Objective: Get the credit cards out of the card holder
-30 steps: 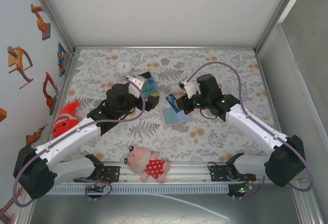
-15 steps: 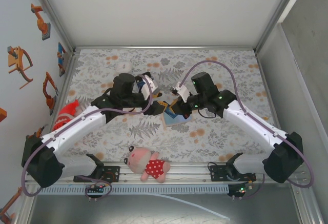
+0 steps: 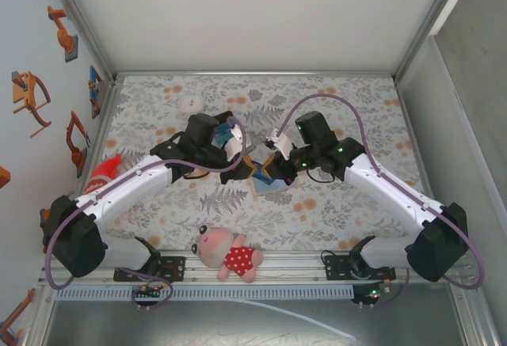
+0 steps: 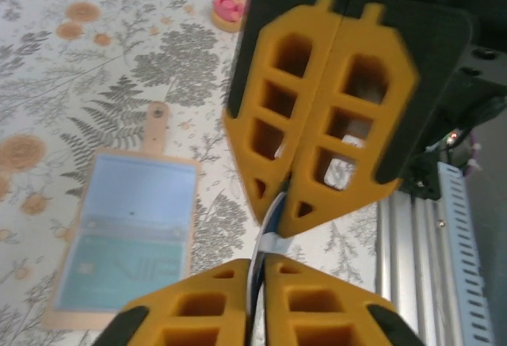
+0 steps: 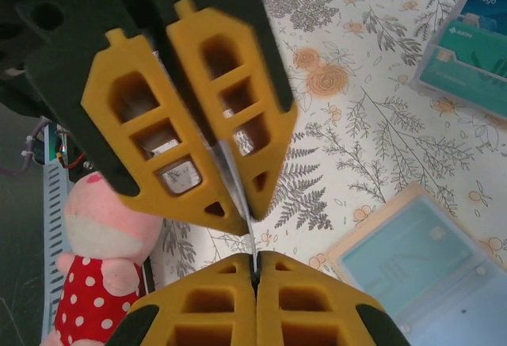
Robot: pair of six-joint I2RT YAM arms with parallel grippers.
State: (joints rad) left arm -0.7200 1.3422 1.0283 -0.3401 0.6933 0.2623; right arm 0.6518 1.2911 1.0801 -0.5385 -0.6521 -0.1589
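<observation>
Left pincer [image 4: 257,267] and right pincer [image 5: 255,257] meet above the table [image 3: 333,203], both clamped on a thin card [image 4: 269,235]. The card holder [image 4: 131,235] lies open on the table beneath them. One should let go before the other pulls.

Tan card holder [image 4: 131,231] open flat, blue-grey faces up; thin card [image 4: 268,239] edge-on between both jaws.
</observation>
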